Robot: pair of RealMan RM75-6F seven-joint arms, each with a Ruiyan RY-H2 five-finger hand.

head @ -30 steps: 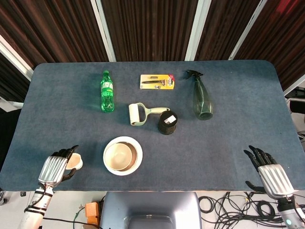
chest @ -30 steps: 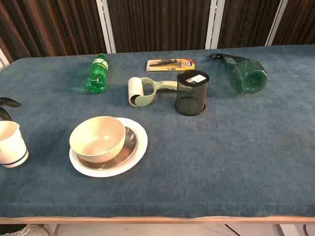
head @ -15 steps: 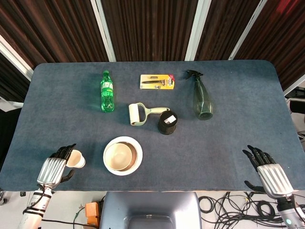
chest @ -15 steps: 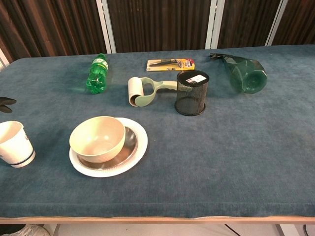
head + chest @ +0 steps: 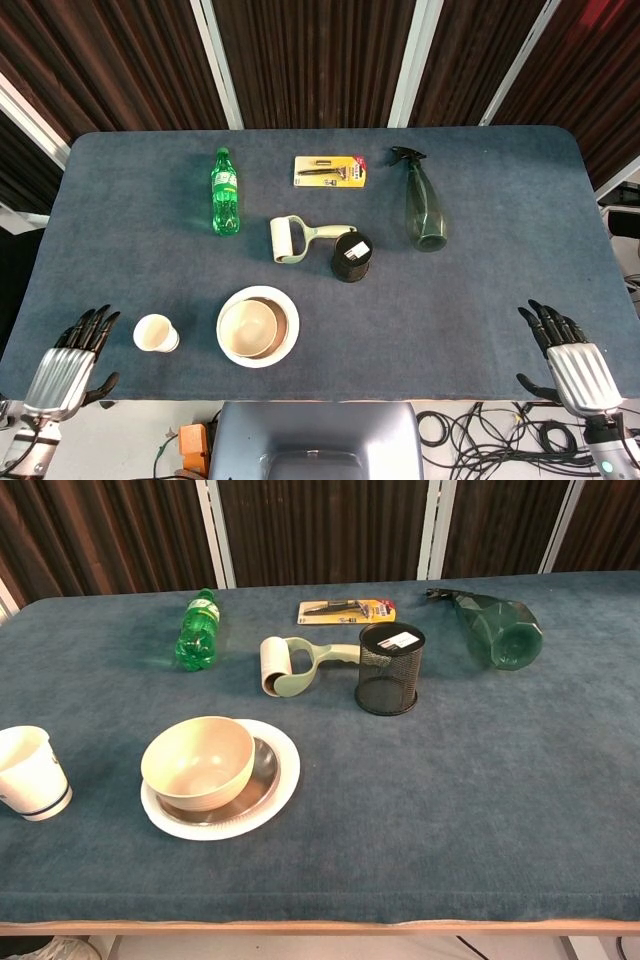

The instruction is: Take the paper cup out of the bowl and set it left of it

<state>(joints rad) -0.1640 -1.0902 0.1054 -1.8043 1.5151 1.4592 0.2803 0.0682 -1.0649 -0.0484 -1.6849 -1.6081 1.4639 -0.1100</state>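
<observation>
Left of the bowl [image 5: 252, 329], the paper cup [image 5: 155, 333] stands upright on the worktop [image 5: 480, 290]; left hand [image 5: 62, 372] and right hand [image 5: 571, 363] hover empty, fingers spread.

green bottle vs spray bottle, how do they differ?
The green bottle is bright green with a label; the spray bottle is dark, smoky and unlabelled. The green bottle has a plain cap, the spray bottle a black trigger head. The spray bottle is wider-bodied. Both lie on their sides on the table, necks away from the robot.
</observation>
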